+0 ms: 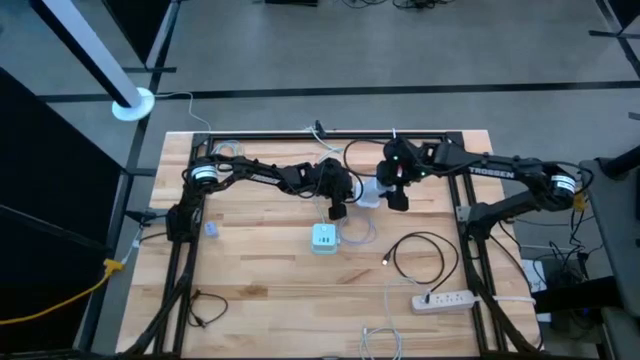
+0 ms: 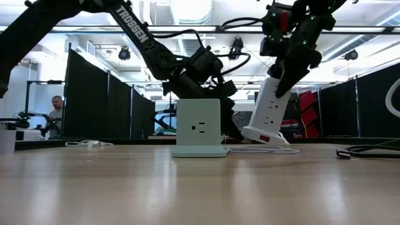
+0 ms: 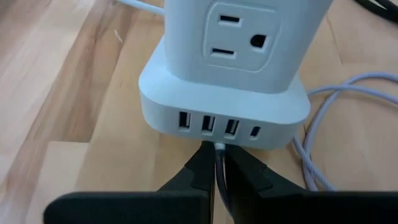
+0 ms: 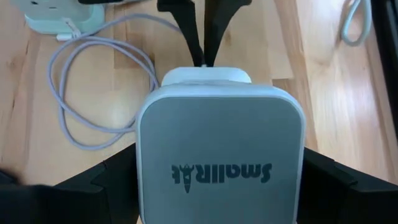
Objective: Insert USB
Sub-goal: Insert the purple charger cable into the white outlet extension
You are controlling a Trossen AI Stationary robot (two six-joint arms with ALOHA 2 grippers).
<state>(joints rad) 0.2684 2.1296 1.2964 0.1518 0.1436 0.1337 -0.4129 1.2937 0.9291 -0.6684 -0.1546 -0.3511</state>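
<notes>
Left gripper (image 3: 216,163): fingers pinched nearly together on a thin USB plug (image 3: 219,148); only its pale tip shows between them, poised just short of the charger's port row.
Charging tower (image 3: 225,81): white block directly ahead of the left gripper, a wall outlet on the facing side, a row of USB ports (image 3: 208,124) along its base lip; the pale green cube off to the side sits flat on the wooden table (image 1: 260,300).
Right gripper (image 4: 217,205): spread wide and clamped on the two sides of this white tower power strip (image 4: 219,155), holding it tilted with its base end off the table, beyond the left gripper.
Step in hand: seating the plug in a port, by my reading.
Doing it well: plug tip sits between the second and third ports; shift it sideways to centre on one slot, keep it level with the row, then push straight ahead gently. The right gripper holds the tower steady for the push.
Hard to make out: plug orientation and its metal shell are hidden by the fingers. Which port is meant, cannot tell. Cable (image 3: 221,186) trails back between the fingers and out of sight.
Cut off: the tower's lower end is hidden in the right wrist view.
</notes>
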